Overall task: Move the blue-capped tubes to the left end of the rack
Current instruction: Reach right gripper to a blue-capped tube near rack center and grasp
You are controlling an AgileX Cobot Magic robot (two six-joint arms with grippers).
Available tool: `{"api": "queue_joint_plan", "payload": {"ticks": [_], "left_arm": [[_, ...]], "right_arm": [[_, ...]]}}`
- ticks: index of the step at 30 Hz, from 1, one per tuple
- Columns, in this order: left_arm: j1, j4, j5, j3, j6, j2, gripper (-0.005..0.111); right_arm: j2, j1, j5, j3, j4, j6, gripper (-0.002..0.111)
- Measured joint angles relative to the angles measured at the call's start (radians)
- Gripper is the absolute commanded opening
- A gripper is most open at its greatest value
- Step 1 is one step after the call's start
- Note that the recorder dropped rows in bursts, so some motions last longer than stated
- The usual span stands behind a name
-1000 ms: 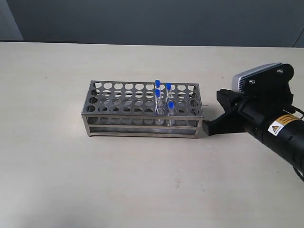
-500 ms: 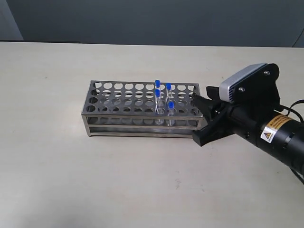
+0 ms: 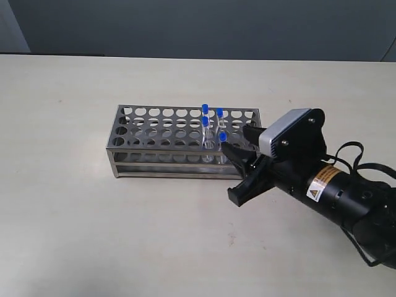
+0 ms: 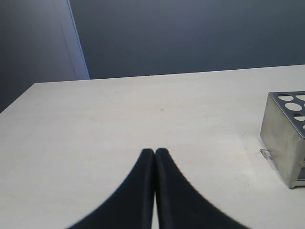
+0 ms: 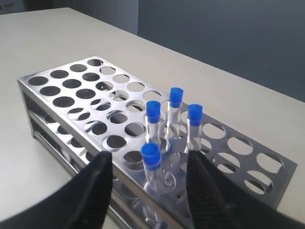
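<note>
The right end effector (image 5: 148,171) is closing in on the rack (image 3: 179,150). A second ago it was hanging off the rack's right end with its fingers pressed together. Now it is reaching over the near right part of the rack with its fingers spread wide and nothing between them yet. In the right wrist view the two black fingers are framing the nearest tube (image 3: 222,143), whose blue cap is sitting in line with the gap. From these views I cannot tell whether the tips are already alongside it or just short of it. The blue-capped tubes (image 3: 205,127) are not moving: all four are standing upright in the same neighbouring holes as before, clustered right of the rack's middle. The holes toward the left end are standing empty. This looks like the approach to a first pick, so the sorting itself is not yet under way. The next move is probably calling for a little more advance and then a gentle squeeze just below the cap. The other three tubes are standing just beside the target, so a spread finger is risking a knock against one. The left end effector (image 4: 155,153) is hovering over the bare bench (image 3: 124,235) to the left of the rack, its fingers pressed together and holding nothing.
</note>
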Motion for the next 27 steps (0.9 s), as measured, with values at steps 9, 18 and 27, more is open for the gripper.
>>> {"api": "queue_joint_plan", "payload": {"ticks": [9,18,27], "left_arm": [[0.0,0.0,0.0,0.0,0.0,0.0,0.0],[0.0,0.0,0.0,0.0,0.0,0.0,0.0],[0.0,0.0,0.0,0.0,0.0,0.0,0.0]], "right_arm": [[0.082,0.0,0.059,-0.144,-0.036,0.014,0.048],[0.087,0.0,0.19,-0.188,-0.073,0.027,0.047],[0.107,0.0,0.21,-0.19,-0.064,0.029,0.019]]}}
